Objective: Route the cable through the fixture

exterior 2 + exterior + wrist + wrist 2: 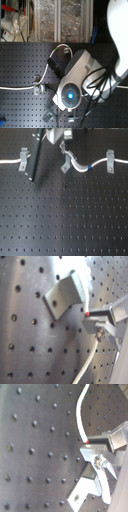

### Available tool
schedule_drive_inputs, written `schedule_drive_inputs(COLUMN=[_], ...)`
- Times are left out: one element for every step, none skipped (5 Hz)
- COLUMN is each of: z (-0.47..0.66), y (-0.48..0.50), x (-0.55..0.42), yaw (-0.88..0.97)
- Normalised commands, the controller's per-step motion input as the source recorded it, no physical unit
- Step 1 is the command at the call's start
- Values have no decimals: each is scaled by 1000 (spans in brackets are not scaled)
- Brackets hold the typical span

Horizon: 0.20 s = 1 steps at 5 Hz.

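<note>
The cable (78, 165) is a thin white cord with a blue band (89, 166). It runs from the right upright clip (110, 160) past the fixture (66, 164), a skewed grey metal clip at the board's middle back, and up into my gripper (62, 147). The gripper hangs just above and behind the fixture and is shut on the cable. In the first wrist view the cable (86, 358) leaves the gripper (90, 316) right beside the fixture (65, 293). It also shows in the second wrist view (80, 411), where the fixture (87, 491) is close by.
A black perforated board (65, 218) carries everything. A left upright clip (22, 159) holds another stretch of white cord (7, 162). A dark arm part (35, 155) slants down beside it. In the second exterior view the arm (75, 80) covers the middle and right of the board.
</note>
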Motion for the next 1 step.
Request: schedule_drive_inputs(z=[6], y=[132], x=[-163], yaw=[240])
